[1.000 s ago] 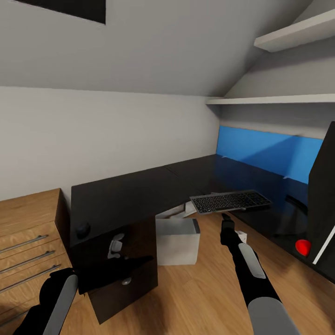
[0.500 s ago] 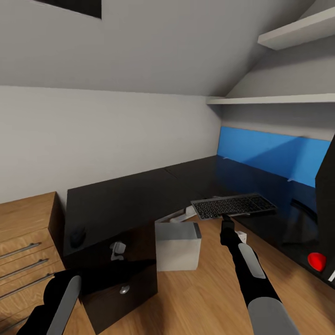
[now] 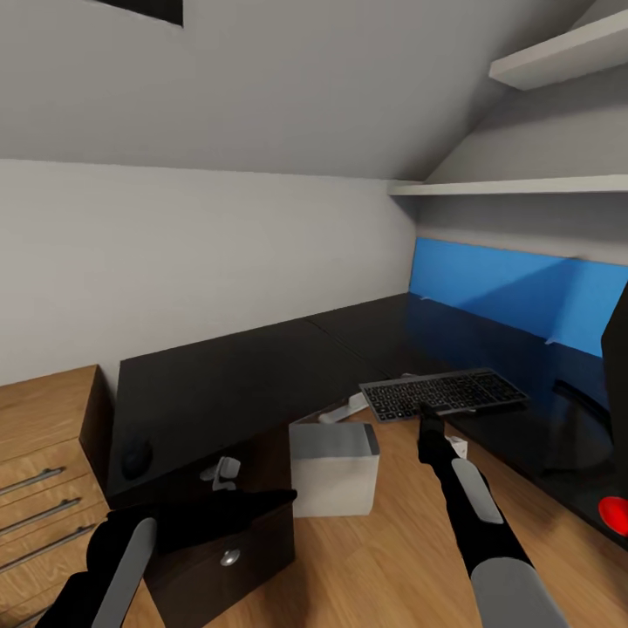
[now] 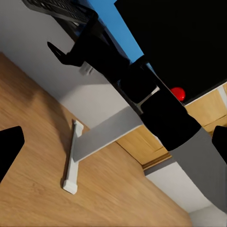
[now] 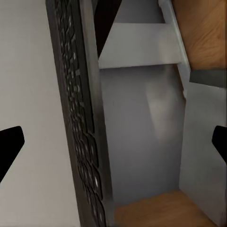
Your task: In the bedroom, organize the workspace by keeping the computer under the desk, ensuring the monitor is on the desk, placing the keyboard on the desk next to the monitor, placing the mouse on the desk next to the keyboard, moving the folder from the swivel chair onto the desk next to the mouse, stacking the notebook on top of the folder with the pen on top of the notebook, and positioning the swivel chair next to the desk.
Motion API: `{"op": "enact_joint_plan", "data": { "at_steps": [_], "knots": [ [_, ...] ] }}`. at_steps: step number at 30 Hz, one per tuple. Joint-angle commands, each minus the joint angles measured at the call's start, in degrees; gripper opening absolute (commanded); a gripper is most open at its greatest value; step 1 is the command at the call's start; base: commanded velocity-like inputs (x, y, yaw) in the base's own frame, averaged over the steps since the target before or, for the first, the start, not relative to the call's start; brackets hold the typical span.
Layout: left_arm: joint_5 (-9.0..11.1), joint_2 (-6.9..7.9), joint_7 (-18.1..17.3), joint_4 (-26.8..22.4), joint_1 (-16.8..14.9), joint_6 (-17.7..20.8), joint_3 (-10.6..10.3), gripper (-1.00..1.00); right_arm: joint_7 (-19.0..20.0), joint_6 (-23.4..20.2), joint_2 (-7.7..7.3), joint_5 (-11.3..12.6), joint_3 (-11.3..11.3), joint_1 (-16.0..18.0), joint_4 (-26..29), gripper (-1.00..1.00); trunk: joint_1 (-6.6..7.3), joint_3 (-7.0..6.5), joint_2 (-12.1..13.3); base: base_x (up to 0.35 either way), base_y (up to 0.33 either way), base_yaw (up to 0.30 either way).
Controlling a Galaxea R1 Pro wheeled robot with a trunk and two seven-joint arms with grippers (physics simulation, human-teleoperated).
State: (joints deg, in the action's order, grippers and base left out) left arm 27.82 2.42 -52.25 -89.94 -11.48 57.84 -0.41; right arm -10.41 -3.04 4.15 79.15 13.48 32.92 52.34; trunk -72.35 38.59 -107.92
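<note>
The grey keyboard point(image 3: 445, 394) lies at the inner edge of the black desk point(image 3: 227, 384), its near part overhanging the floor. My right gripper point(image 3: 427, 412) is at the keyboard's front edge; its fingers point(image 5: 10, 144) stand wide apart, so it is open. In the left wrist view one right finger reaches up to the keyboard point(image 4: 56, 8). The dark mouse point(image 3: 135, 455) sits on the desk's left end. The grey computer point(image 3: 334, 458) stands on the floor at the desk's inner corner. The monitor point(image 3: 619, 349) edges in at the right. My left gripper point(image 3: 266, 500) is open in front of the drawers.
A black drawer unit with a round knob point(image 3: 229, 556) hangs under the desk's left end. A wooden dresser point(image 3: 44, 436) stands left of it. White shelves point(image 3: 523, 186) and a blue wall panel point(image 3: 523, 288) are above the desk's right wing. A white desk leg point(image 4: 71, 161) stands on the wood floor.
The whole view has shifted, sliding the dresser and drawers leftward in the picture. The keyboard stays put on the desk and my right gripper remains at its front edge.
</note>
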Motion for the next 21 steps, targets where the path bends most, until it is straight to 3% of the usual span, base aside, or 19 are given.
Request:
{"op": "enact_joint_plan", "data": {
  "at_steps": [1, 10, 17, 21],
  "knots": [
    [0.0, 0.05, -0.1, 0.0, 0.0, 0.2, -0.1, 1.0, -0.3, -0.3, -0.09, 0.3, 0.2, 0.0, -0.1, 1.0, 0.0, 0.06, 0.0, 0.019, 0.0, 0.0],
    [0.0, 0.04, -0.2, 0.0, 0.0, 0.2, -0.2, 1.0, -0.3, -0.4, -1.77, 0.4, 0.2, 0.0, -1.6, 1.0, 0.0, 0.06, 0.0, 0.005, 0.0, 0.0],
    [0.0, 0.04, -0.2, 0.0, 0.0, 0.1, -0.2, 1.0, -0.1, -2.1, -4.02, 0.4, 0.1, 0.4, -8.5, 1.0, 0.0, 0.06, 0.0, 0.0, 0.0, 0.0],
    [0.0, 0.04, -0.2, 0.0, 0.0, 0.1, -0.2, 1.0, 0.1, -2.8, -4.07, 0.4, -0.3, 0.5, -9.2, 1.0, 0.0, 0.06, 0.0, 0.0, 0.0, 0.0]
  ]
}}
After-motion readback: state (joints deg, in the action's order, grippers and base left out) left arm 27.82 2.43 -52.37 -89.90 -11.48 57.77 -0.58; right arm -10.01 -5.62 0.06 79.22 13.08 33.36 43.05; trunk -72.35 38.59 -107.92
